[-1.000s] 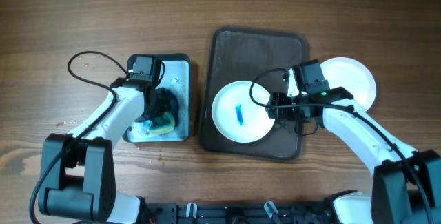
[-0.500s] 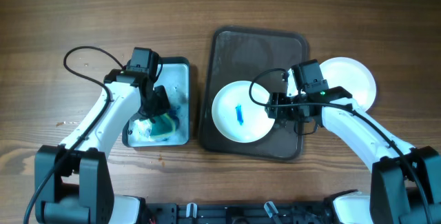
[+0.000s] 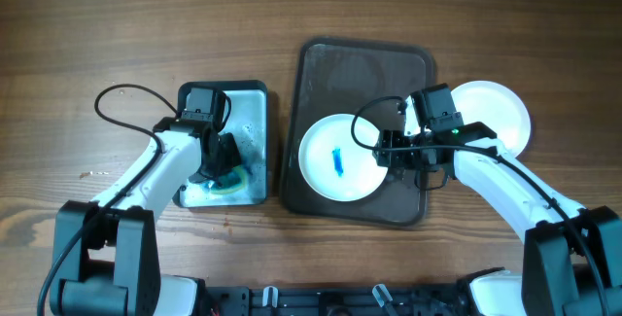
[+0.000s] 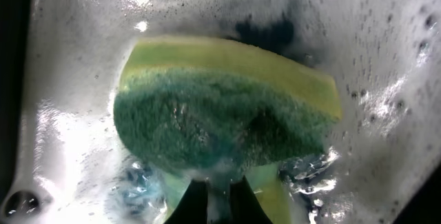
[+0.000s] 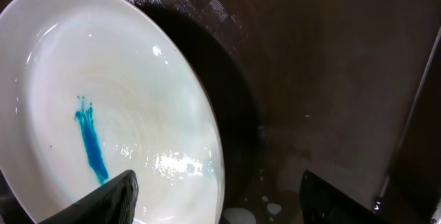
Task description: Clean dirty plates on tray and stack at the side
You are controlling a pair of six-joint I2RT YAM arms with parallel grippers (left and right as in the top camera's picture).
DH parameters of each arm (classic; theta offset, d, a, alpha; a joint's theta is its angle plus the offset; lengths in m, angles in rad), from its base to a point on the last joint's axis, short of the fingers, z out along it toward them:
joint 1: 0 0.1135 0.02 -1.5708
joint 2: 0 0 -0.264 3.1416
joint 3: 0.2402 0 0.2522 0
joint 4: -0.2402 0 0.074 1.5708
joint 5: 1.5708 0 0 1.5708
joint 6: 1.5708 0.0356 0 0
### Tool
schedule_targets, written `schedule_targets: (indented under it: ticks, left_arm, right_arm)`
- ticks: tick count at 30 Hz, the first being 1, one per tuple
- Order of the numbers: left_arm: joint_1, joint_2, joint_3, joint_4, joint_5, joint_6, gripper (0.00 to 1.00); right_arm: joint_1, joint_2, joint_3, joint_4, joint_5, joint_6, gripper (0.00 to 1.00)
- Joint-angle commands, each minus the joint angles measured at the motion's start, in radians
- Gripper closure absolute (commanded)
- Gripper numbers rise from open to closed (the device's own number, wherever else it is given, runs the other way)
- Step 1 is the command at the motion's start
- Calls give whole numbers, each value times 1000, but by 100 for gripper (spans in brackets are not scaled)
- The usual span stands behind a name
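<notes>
Right gripper [image 5: 220,207] stands wide open astride the rim of a white plate [image 5: 103,100], whose centre, left of the jaws, bears a blue smear [image 5: 89,141]; it lies on the dark brown tray [image 5: 310,79]. Left gripper [image 4: 217,207] is pinched on a green-yellow sponge [image 4: 220,114].

Soft, even light overhead for us on the brown wooden table [image 3: 97,24], shadows faint. Up close we get hard glare off the wet pale grey tray [image 4: 386,58]; the green-and-yellow scouring sponge [image 4: 220,120] looks slightly soft. The dark brown rectangular tray [image 5: 310,79] reads dim, highlights gleaming on the round white plate [image 5: 138,79].
</notes>
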State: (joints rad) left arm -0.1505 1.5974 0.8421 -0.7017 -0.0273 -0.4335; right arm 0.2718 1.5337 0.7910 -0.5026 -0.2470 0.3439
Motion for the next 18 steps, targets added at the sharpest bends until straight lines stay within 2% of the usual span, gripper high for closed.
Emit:
schedule_targets:
  ticks: [1, 3, 7, 11, 14, 17, 18]
  left_arm:
    - [0, 4, 79, -84, 16, 60, 96]
    - [0, 1, 141, -144, 15, 68, 96]
    - [-2, -14, 289, -273, 16, 87, 96]
    - [-18, -36, 375, -344, 19, 90, 96]
    - [-60, -63, 420, -369, 30, 90, 96]
    - [-107, -89, 431, -345, 95, 90, 96]
    - [-126, -95, 431, -326, 126, 89, 96]
  right_arm:
    - [-3, 14, 0, 5, -13, -56, 21]
    - [-3, 14, 0, 5, -13, -55, 23]
    - [-3, 16, 0, 33, -12, -53, 35]
    - [-3, 33, 0, 58, -13, -56, 36]
    - [-3, 65, 0, 72, -13, -57, 47]
    - [0, 106, 0, 85, -17, -56, 52]
    - [0, 130, 0, 89, -16, -56, 60]
